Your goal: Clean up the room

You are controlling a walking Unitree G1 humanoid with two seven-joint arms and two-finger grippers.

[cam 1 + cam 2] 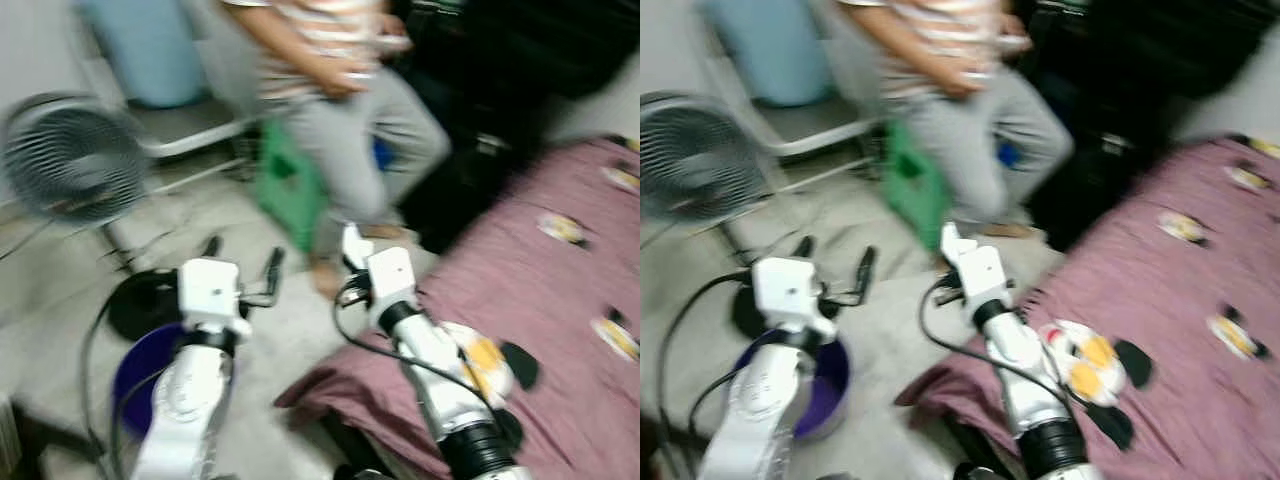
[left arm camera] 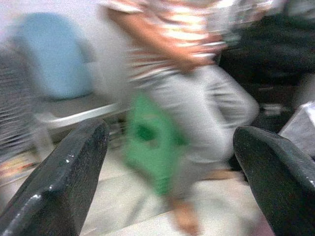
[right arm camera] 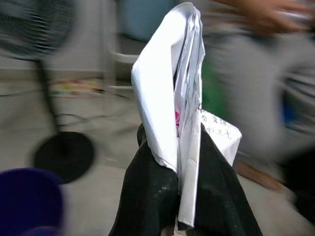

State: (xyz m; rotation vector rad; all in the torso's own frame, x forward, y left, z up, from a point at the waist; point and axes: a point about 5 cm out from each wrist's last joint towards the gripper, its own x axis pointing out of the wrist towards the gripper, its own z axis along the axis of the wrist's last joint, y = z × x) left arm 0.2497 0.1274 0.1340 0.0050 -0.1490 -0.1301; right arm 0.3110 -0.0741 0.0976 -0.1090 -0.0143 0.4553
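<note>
The right gripper (image 3: 183, 172) is clenched on a folded white paper (image 3: 170, 83); the paper is pinched between the two black fingers (image 3: 147, 196) near its lower end, and most of it stands up beyond the fingertips, with some printed characters on a fold beside the jaws. In the head views this gripper is held forward over the floor, just past the edge of the purple bed cover (image 1: 560, 330).

The left gripper (image 1: 240, 265) is released; its two fingers (image 2: 64, 177) stand wide apart with nothing between them, and through the gap one sees a seated person (image 2: 197, 98) and a green stool (image 2: 147, 137). A purple bucket (image 1: 825, 385) stands on the floor below the left arm, to the side of the right jaws; a fan (image 1: 70, 160) is further off, well beyond both grippers.

I judge the paper to be very light, thin and soft; it can bend or slip out easily, so the hold is best kept low on the thick folded part, where the layers are many; a loose single edge would tear or slide. The bucket looks like the probable place for it, but this is only my guess; the pictures are blurred.
</note>
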